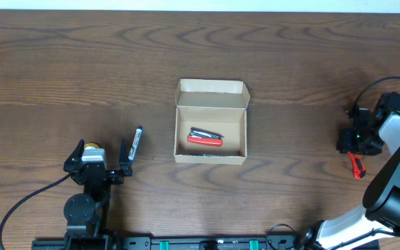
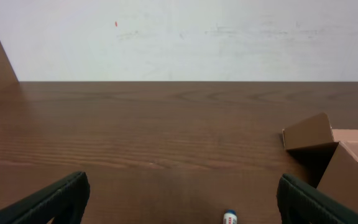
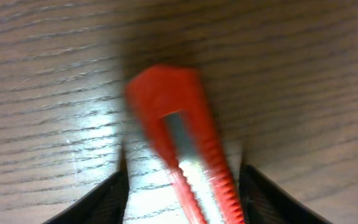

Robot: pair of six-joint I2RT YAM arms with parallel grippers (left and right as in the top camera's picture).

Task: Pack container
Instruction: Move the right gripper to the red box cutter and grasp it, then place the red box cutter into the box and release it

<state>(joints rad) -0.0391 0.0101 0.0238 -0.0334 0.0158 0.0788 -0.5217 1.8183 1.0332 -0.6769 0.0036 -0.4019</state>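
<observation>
tan cardboard container (image 1: 211,94) lies open on the counter (image 1: 61,62), a red-handled tool (image 1: 205,139) inside. well right of it our right fingers (image 3: 107,199) are spread either side of a red cutter (image 3: 166,99); left of it, our left fingers (image 2: 55,199) gape wide.

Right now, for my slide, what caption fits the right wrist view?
Right claw open astride a blurred red utility knife lying on the wooden table.

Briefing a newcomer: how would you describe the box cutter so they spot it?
From the open cardboard box in the middle, look far right, under the right claw. The cutter lies there: slim, orange-red, the only red thing outside the box.
</observation>
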